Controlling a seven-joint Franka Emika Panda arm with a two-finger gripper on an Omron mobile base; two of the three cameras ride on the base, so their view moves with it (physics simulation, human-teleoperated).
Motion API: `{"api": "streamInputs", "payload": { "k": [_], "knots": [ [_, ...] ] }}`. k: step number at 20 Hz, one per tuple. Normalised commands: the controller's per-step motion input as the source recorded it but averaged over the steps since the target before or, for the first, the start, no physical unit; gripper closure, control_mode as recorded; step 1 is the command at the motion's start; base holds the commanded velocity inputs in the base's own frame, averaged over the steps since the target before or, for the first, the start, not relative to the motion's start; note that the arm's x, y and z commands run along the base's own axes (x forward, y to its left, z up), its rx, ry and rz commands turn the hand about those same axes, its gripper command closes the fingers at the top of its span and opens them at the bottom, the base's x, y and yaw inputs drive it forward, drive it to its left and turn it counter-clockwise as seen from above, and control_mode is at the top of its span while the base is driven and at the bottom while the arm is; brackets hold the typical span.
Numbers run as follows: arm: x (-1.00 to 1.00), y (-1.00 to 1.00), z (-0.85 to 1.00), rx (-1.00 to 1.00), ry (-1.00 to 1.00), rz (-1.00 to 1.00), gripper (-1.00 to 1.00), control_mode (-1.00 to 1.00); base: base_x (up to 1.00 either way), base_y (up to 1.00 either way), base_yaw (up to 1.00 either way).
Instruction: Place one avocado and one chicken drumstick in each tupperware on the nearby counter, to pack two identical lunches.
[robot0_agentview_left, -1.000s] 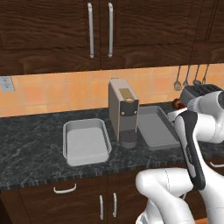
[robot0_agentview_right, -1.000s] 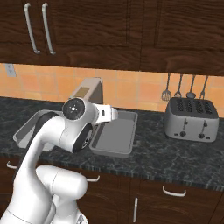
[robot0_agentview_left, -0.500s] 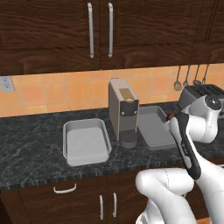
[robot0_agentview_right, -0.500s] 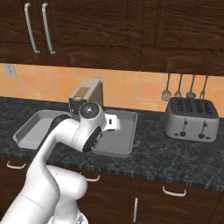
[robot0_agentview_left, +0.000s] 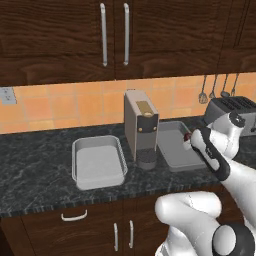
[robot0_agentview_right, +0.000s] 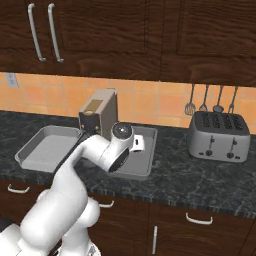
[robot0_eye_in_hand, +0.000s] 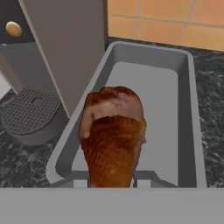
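Gripping a browned, rough-skinned chicken drumstick (robot0_eye_in_hand: 113, 135), our hand (robot0_agentview_left: 188, 139) is clamped tight on it above the smooth grey rounded tupperware (robot0_eye_in_hand: 183, 105) on the speckled stone tabletop (robot0_agentview_left: 40, 150).

Arm (robot0_agentview_left: 215, 155): glossy white, rounded shell segments, bulbous at the joints. Dark grey to black bands and a black strip run along the forearm link. Round dark cap with a lighter centre on the joint (robot0_agentview_right: 121, 131) facing the right base camera. Small white block-shaped hand (robot0_agentview_right: 138, 143) beyond it.
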Motion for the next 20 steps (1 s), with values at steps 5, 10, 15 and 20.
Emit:
{"api": "streamInputs", "payload": {
  "k": [5, 10, 15, 20],
  "knots": [
    [0.6, -0.08, -0.29, 0.0, 0.03, 0.05, 1.0, -1.0, 0.0, 0.0, 0.0],
    [0.52, -0.09, -0.36, 0.0, 0.0, 0.05, 1.0, -1.0, 0.0, 0.0, 0.0],
    [0.41, -0.18, -0.39, 0.0, 0.0, 0.04, 1.0, -1.0, 0.0, 0.0, 0.0],
    [0.47, -0.07, -0.42, 0.0, 0.0, 0.03, 1.0, -1.0, 0.0, 0.0, 0.0]
  ]
}}
